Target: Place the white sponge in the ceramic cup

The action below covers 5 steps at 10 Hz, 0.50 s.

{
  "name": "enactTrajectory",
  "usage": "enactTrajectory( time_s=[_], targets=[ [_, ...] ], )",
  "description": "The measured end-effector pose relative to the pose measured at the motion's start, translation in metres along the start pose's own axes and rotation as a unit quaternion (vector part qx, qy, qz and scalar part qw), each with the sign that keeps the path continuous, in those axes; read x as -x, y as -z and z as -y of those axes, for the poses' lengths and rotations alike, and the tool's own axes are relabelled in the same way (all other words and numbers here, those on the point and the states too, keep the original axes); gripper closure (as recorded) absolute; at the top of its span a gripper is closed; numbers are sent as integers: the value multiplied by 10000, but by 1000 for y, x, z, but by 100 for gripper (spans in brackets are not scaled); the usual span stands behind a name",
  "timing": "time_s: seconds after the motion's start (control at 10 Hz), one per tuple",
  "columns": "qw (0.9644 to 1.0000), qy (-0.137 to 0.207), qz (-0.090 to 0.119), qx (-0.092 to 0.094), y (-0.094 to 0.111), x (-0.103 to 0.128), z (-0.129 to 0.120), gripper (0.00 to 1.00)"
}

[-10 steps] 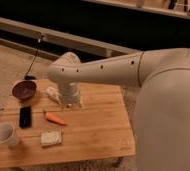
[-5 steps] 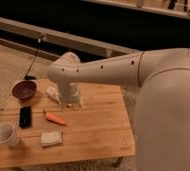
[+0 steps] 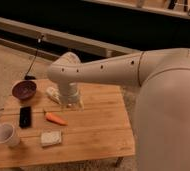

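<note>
Camera view: white sponge [image 3: 51, 138] flat on the wood-slat table [image 3: 100, 127], just right of the ceramic cup [image 3: 5, 134], not touching it.

Sponge is a small square pad with a speckled top. Cup is a thick-walled round white mug, upright at the front-left corner. Dark purple bowl [image 3: 24, 90] sits back-left; can't tell its contents. Beside it is a lumpy whitish object [image 3: 52, 94]. A flat black rectangular device [image 3: 25, 116] and a tapered orange carrot [image 3: 55, 118] lie mid-table. The smooth white arm [image 3: 103, 72] puts the end effector [image 3: 70, 103] some way above the table, in from its back edge, well apart from the sponge; open or closed, can't tell. Same layout and arm pose as 0.5 s ago.
</note>
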State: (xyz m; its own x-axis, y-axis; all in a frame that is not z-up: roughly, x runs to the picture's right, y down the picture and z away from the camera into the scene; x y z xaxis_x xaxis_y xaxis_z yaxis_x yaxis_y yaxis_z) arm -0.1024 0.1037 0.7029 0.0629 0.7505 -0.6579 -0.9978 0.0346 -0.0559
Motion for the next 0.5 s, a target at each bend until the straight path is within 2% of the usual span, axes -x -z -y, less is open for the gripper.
enactTrajectory(
  time_s=[0.4,0.5],
  targets=[
    [10000,16,14,-9,1,0,0,35],
    [9999,129,78,-34,4,3,-2,35]
  ],
)
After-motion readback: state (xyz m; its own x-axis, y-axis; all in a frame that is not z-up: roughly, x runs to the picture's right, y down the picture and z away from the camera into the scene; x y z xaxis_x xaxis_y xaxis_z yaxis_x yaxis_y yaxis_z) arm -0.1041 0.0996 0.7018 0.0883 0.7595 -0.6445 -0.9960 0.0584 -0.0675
